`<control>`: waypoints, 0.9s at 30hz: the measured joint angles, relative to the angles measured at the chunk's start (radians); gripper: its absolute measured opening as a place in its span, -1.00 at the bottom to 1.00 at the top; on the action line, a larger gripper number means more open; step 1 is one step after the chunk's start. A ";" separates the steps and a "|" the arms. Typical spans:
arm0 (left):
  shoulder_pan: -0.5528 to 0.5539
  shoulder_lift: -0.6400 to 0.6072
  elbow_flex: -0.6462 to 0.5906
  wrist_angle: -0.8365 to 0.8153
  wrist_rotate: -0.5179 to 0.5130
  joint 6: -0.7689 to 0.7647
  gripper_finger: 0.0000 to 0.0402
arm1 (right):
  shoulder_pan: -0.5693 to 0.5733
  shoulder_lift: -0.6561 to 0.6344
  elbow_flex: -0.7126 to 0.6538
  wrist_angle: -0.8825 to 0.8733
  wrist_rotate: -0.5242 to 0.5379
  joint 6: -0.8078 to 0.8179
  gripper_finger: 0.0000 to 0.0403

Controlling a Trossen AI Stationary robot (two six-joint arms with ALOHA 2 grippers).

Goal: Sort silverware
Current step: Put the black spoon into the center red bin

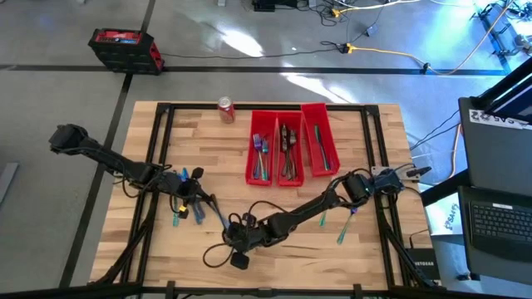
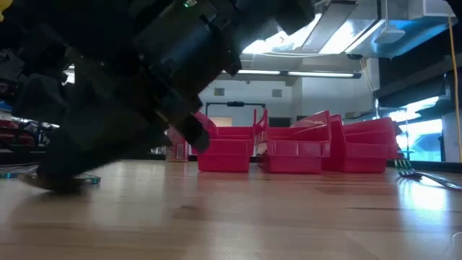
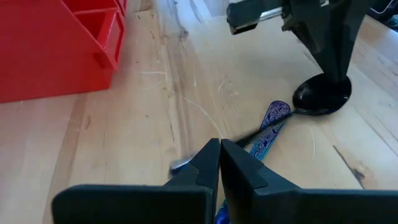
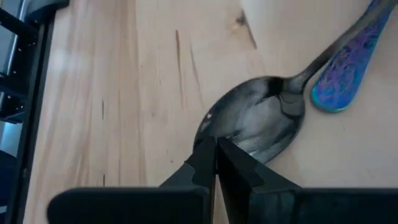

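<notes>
Silverware: a dark spoon is held up off the desk, bowl in the right hand, fingers closed. Left hand also closed, on its handle beside a purple-blue piece. Risk: pinching the thin bowl may skid it. Red bins beyond; stray fork near the edge.

Both end effectors closed, low
</notes>
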 joint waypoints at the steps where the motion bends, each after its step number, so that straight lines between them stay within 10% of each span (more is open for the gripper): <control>1: 0.000 0.000 0.000 0.000 0.000 0.000 -1.00 | 0.000 0.002 0.000 0.004 0.002 0.004 -1.00; 27: -0.001 -0.001 0.001 0.022 0.069 -0.098 -1.00 | 0.000 0.010 0.002 -0.039 0.023 0.060 -1.00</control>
